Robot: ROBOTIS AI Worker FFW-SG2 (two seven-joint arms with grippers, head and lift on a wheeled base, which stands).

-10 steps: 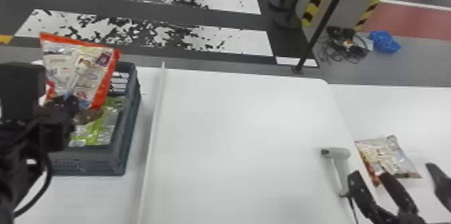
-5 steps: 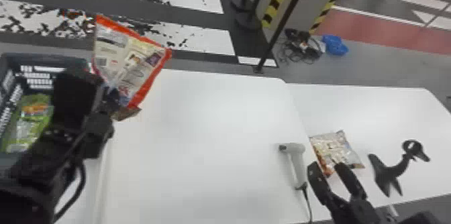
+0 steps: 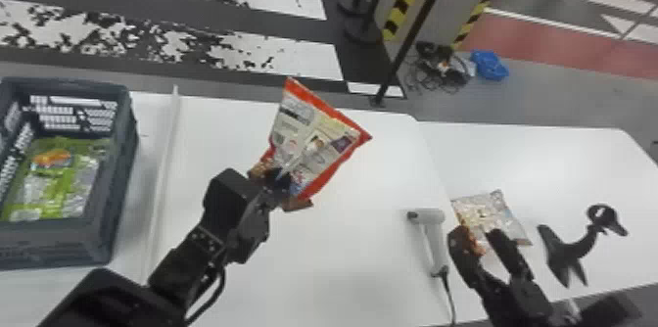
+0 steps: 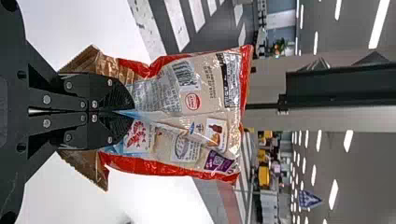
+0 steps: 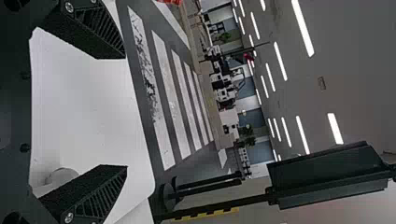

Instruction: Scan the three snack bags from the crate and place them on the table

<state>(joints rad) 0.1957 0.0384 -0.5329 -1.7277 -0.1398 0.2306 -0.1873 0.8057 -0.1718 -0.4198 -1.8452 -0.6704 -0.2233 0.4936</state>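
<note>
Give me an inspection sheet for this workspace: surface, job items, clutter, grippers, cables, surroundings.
Surface: white table, a second one adjoining at right
Job items: red-edged snack bag held up; green snack bag inside crate; third snack bag on the second table; scanner beside it
Clutter: black stand right of the third bag
Grippers: left gripper shut on red-edged bag; right gripper open, empty
Cables: scanner cord; tangle on floor
Surroundings: striped floor, black-and-yellow edging

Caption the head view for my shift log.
Left gripper, jaws shut on a red-edged snack bag, over the white table between grey crate and handheld scanner.
</note>
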